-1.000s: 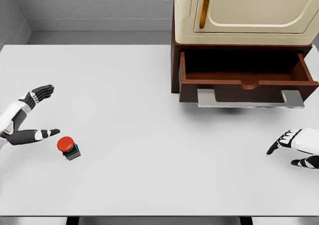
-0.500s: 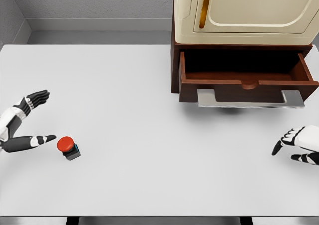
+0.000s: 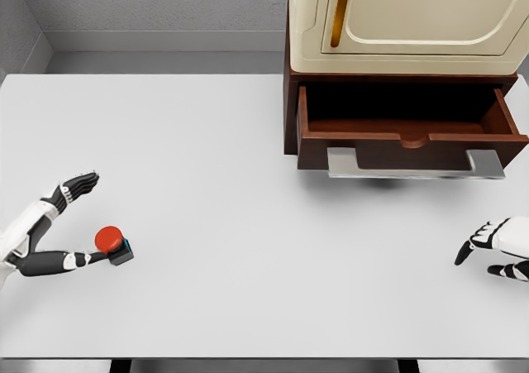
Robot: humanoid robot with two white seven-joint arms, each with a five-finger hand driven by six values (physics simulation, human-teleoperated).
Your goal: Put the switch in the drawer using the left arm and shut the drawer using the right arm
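Left hand (image 3: 51, 228) is spread wide open right at the switch (image 3: 112, 243), thumb low and looking like it just touches the near side of the dark base, fingers up and away on the far side, so nothing's actually gripped yet. That switch is a red button on a little dark block, sitting on the bench (image 3: 248, 290) at the front left, well apart from the drawer (image 3: 405, 133). To get this grab right I'd say bring the fingers down around the far side and pinch the block itself, not the rounded red cap, since that dome looks like it'd slip out of a pinch. With only the thumb on it, closing lopsided would probably just shove it along the bench. Drawer is pulled out under the cream cabinet (image 3: 413, 17) at the back right, with its grey handle (image 3: 413, 164) facing forward. Right hand (image 3: 496, 247) sits relaxed and empty at the right edge, near the drawer front.
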